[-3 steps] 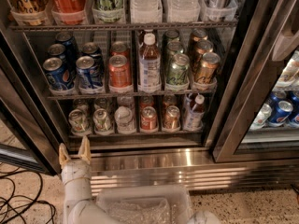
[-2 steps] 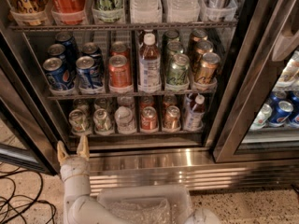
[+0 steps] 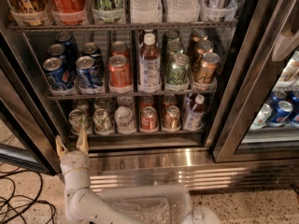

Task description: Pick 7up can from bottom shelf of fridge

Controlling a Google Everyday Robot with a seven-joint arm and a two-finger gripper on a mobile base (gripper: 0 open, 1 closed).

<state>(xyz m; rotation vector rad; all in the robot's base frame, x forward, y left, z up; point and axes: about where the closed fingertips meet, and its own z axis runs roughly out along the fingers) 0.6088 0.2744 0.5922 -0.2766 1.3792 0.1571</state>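
speckled floor, fridge (image 3: 140, 160) door open. gripper (image 3: 71, 144) sits low at the left, just below the front rail of the bottom shelf (image 3: 140, 134), its 2 fingers spread and holding nothing. 7up can (image 3: 77, 120) stands just above it, front of the leftmost lane, near a similar can (image 3: 102, 120). risk: a straight lift clips the rail, or the spread fingers knock the neighbour.

The gripper (image 3: 71, 143), low at the left before the steel sill of the fridge (image 3: 154, 158), has two pale tan, tapering jaws set apart on a rounded white wrist. The arm below is glossy white, made of smooth bulbous segments
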